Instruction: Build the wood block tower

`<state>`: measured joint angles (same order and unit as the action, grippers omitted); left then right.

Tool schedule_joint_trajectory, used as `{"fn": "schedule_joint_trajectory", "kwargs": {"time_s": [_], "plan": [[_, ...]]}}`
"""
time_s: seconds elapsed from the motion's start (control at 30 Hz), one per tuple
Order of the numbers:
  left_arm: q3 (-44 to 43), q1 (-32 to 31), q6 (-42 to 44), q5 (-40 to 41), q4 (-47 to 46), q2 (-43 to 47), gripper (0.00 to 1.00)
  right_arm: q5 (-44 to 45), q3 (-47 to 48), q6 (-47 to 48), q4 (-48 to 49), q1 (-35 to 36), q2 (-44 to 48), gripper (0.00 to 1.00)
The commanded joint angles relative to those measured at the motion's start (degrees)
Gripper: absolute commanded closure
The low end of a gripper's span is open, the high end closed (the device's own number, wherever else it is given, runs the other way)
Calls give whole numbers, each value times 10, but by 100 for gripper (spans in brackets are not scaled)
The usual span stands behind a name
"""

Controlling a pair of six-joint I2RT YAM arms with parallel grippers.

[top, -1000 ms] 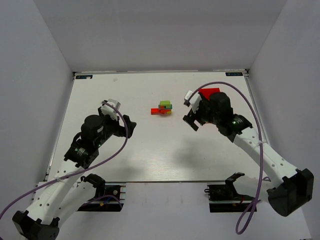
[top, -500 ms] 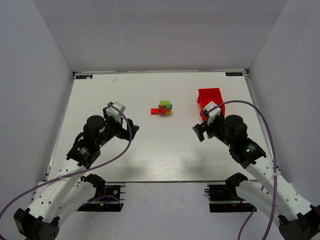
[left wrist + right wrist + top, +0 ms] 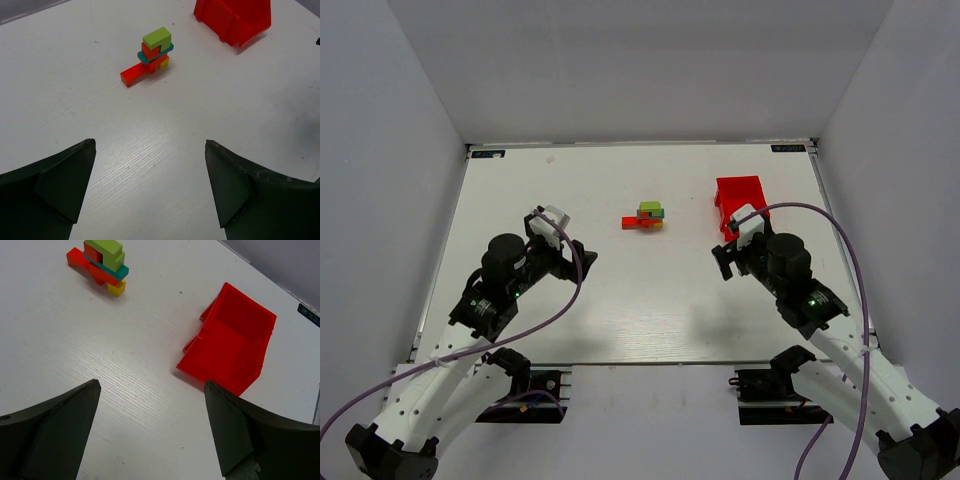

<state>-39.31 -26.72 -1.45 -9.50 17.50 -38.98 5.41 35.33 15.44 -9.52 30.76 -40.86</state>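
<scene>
Top external: wood block tower (image 3: 644, 217) is reading too small to count its blocks. The wrist camera (image 3: 747, 220) on the right gripper (image 3: 723, 260) is covering the lower edge of the red bin (image 3: 740, 190).

Left wrist: top edge is cropping the red bin; bottom edge is cropping the fingers of the left gripper (image 3: 150, 143).

Right wrist: teal bar (image 3: 121, 272) is leaving most of the yellow block (image 3: 117, 288) visible.

Left arm (image 3: 420, 390): white links, black joints.
Right arm (image 3: 865, 375): same white and black.
Cables (image 3: 795, 205): purple.
Fingers (image 3: 55, 185): dark, wedge-shaped.
</scene>
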Motion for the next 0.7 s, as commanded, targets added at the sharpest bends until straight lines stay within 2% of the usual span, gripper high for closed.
{"fn": "schedule_joint_trajectory", "kwargs": {"time_s": [0.0,0.67], "plan": [[2,3,8,-3,-11,9,0,21,-10,14,28,-1,4,10],[7,3,18,-9,-11,9,0,36,-18,31,28,0,-4,10]]}}
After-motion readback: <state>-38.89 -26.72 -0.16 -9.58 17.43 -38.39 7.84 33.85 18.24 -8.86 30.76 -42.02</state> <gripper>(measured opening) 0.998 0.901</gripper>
